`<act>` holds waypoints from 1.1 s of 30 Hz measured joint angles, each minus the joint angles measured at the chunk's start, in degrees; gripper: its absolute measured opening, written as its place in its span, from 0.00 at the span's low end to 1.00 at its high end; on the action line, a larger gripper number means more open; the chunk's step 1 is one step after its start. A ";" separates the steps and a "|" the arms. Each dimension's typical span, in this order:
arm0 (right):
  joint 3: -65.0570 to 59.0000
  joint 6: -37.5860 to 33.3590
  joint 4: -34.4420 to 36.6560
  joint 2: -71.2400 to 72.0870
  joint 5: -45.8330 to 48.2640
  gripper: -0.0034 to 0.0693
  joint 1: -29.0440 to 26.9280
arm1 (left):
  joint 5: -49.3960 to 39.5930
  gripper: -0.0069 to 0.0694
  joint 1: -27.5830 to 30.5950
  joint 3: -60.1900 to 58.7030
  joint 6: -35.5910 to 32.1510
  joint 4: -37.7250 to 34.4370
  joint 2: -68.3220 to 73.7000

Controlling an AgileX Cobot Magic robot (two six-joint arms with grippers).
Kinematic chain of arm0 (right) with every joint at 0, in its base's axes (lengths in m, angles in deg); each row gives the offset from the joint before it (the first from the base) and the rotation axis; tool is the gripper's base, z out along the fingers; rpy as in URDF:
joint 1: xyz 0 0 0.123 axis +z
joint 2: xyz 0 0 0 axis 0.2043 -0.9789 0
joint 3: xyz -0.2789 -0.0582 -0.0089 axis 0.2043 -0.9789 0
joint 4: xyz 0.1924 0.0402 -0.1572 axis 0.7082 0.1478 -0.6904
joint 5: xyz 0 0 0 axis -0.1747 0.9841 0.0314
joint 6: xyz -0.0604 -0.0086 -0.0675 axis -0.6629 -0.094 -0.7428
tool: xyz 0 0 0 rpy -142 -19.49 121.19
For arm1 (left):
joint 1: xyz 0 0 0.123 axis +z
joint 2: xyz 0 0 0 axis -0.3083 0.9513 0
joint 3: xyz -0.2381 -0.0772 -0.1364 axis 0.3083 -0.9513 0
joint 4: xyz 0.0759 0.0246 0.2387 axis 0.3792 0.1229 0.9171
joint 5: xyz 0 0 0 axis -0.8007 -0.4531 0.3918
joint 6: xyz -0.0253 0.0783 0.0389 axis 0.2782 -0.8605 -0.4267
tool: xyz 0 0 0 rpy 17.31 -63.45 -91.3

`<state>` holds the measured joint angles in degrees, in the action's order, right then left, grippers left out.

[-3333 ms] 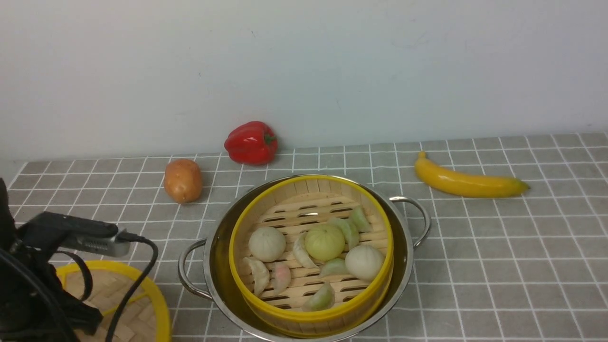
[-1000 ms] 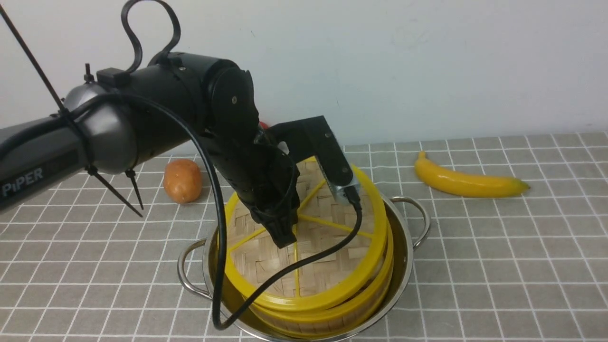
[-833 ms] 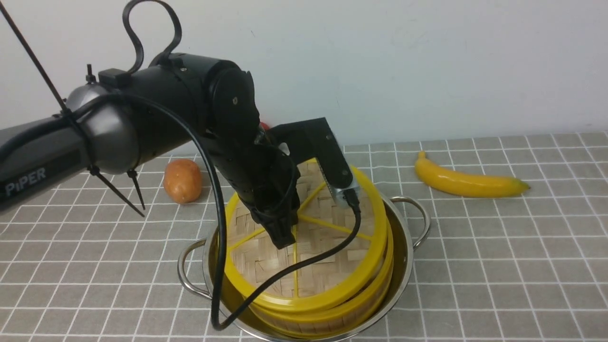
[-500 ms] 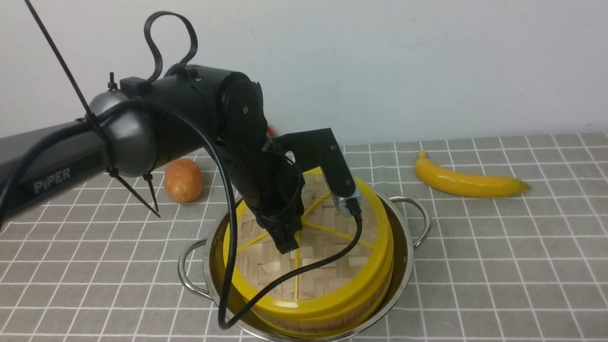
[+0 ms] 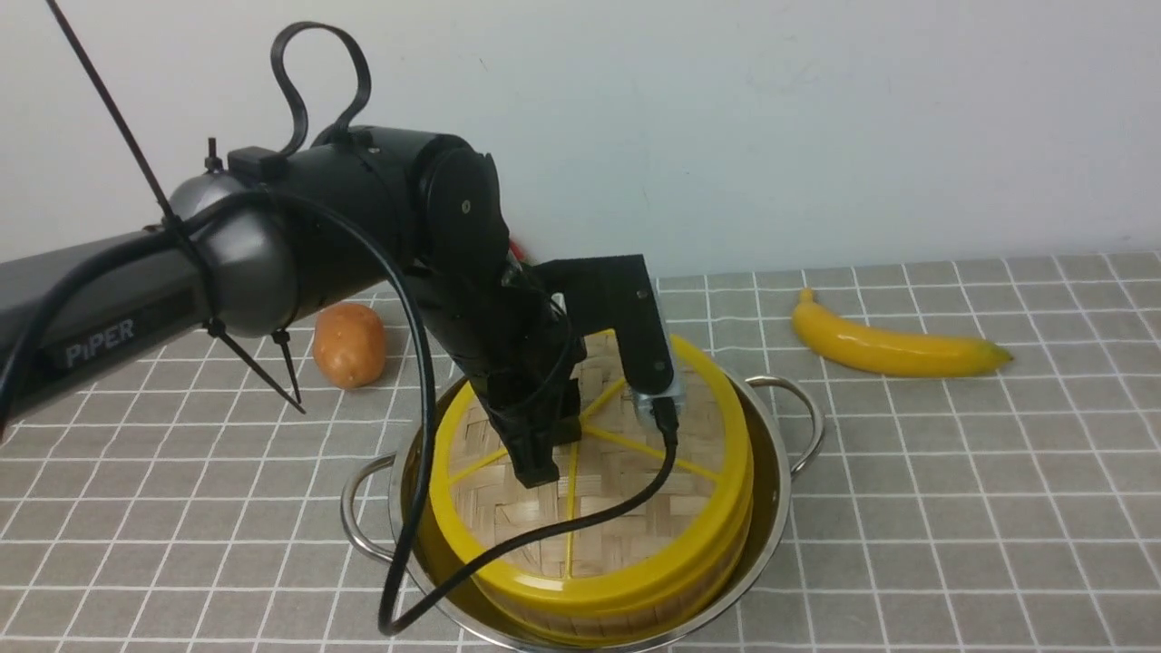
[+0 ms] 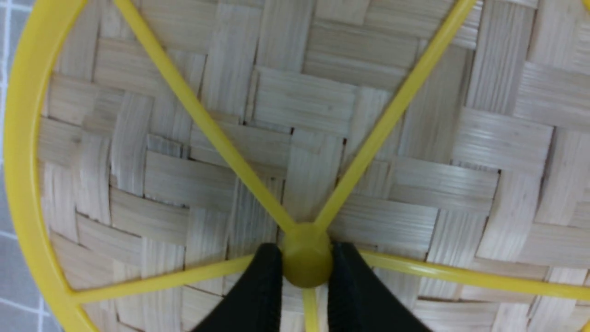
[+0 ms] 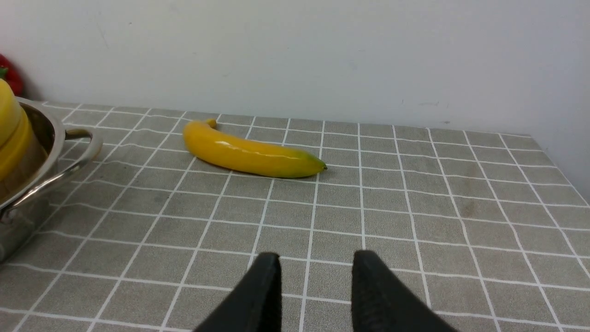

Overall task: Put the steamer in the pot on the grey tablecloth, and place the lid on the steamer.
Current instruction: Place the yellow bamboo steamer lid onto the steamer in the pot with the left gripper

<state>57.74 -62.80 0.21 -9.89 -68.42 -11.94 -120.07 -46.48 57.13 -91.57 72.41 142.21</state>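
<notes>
Right wrist view — spread jaws [image 7: 316, 276] face grey tablecloth [image 7: 341, 230], pot [image 7: 50, 152] apart; left jaws [image 6: 307, 267] pinch lid's hub [image 6: 307, 256].

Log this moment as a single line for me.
left gripper: shut on lid's hub | lid: on steamer | steamer: in pot | right gripper: open, holding nothing

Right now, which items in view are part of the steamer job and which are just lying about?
Job:
- bamboo steamer
- woven-bamboo lid
- stainless-steel pot
- grey gridded tablecloth
- left gripper, shut on the lid's hub

Lying about:
- yellow banana
- brown potato-like item
- red bell pepper, mostly hidden in the front view
</notes>
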 joint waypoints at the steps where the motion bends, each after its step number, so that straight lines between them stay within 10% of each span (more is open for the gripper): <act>1: 0.00 0.00 0.00 0.00 0.00 0.38 0.00 | 0.23 0.25 0.00 0.00 -0.31 -0.14 0.00; 33: 0.00 0.00 0.00 0.00 0.00 0.38 0.00 | -0.88 0.25 0.00 2.39 3.12 -1.43 0.70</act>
<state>57.74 -62.80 0.21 -9.89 -68.42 -11.94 -120.95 -46.48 59.53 -88.46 70.98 142.92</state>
